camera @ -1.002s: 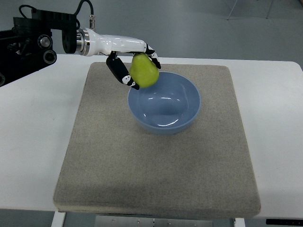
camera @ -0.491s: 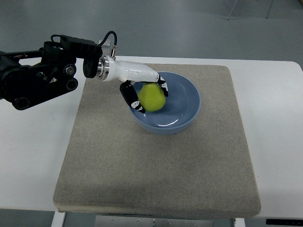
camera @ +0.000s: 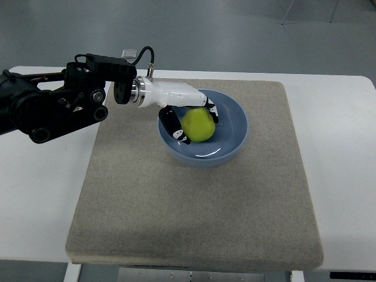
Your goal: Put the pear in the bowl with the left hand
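A yellow-green pear [camera: 198, 124] sits low inside the blue bowl [camera: 235, 117], toward its left side. My left hand [camera: 189, 120] reaches over the bowl's left rim, its white and black fingers [camera: 175, 127] curled around the pear from the left and from behind. The black left arm [camera: 53, 106] comes in from the picture's left edge. Whether the pear touches the bowl's bottom cannot be told. The right arm is out of view.
The bowl stands on a grey-beige mat [camera: 194, 205] that covers the middle of a white table [camera: 346, 164]. Grey floor lies beyond the table's far edge.
The left hand has carried the pear from above the bowl's far left rim down and rightward into the bowl. The arm has swung lower and further into view.
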